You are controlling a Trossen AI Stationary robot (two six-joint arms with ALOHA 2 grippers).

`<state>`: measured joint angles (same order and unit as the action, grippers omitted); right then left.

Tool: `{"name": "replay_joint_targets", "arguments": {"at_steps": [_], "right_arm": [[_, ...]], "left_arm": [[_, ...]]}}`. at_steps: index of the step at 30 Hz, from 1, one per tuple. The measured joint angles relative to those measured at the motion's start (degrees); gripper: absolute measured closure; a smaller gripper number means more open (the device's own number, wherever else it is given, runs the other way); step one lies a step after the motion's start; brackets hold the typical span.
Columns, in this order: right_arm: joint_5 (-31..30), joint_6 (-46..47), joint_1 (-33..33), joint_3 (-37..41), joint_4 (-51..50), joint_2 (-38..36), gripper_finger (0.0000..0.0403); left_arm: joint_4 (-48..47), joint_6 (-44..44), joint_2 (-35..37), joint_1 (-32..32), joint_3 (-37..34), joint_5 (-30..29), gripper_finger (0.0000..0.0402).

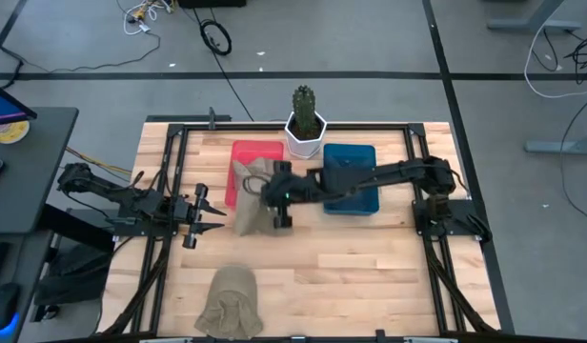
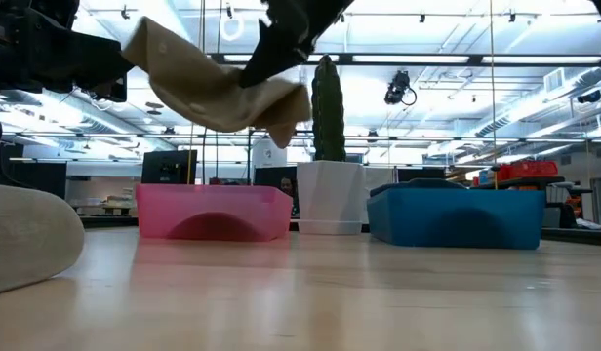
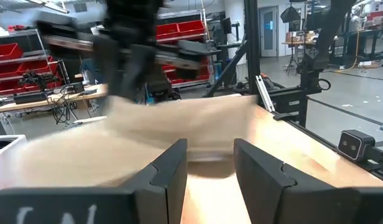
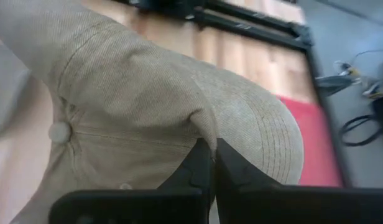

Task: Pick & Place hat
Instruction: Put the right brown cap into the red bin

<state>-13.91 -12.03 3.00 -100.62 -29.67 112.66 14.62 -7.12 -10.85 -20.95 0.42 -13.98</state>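
Note:
A tan cap [image 1: 248,202] hangs in my right gripper [image 1: 279,200], lifted above the table at the near edge of the pink bin [image 1: 258,154]. In the low view the cap [image 2: 213,93] droops high over the pink bin [image 2: 213,213]. The right wrist view shows its crown button [image 4: 58,132] and stitched brim [image 4: 275,146]. A second tan cap [image 1: 230,300] lies crumpled on the table near the near edge, also seen in the low view [image 2: 27,239]. My left gripper [image 1: 206,215] waits open to the left of the held cap, its fingers [image 3: 170,171] pointing at it. My right gripper [image 4: 210,162] is shut on the tan cap, pinching a raised fold of cloth [image 4: 201,127] where the crown meets the brim, between its two fingers. The cap is lifted clear of the table and hangs slack below the fingers [image 2: 281,39].
A blue bin [image 1: 351,176] sits right of the pink bin, and a cactus in a white pot [image 1: 306,129] stands behind and between them. Black frame rails run along the table's left, right and far sides. Bare wood lies between the two caps.

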Motion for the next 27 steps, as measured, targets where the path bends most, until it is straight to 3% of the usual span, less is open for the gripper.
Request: {"name": "replay_joint_targets", "arguments": {"at_steps": [7, 12, 27], "right_arm": [[0.15, -6.75, -6.63, -0.07, 6.38, 0.39, 0.0403], [6.02, -7.06, -10.66, -0.09, 10.12, 1.37, 0.0403], [8.66, -9.87, -16.93, -0.13, 16.90, 8.41, 0.0403]], "left_arm": [[0.03, -0.06, 0.02, 0.00, -0.01, -0.02, 0.0266], [0.04, -2.03, 0.00, 0.00, 0.19, -0.02, 0.0266], [1.21, -2.59, 0.02, -0.02, 1.71, 0.00, 0.0266]]}}
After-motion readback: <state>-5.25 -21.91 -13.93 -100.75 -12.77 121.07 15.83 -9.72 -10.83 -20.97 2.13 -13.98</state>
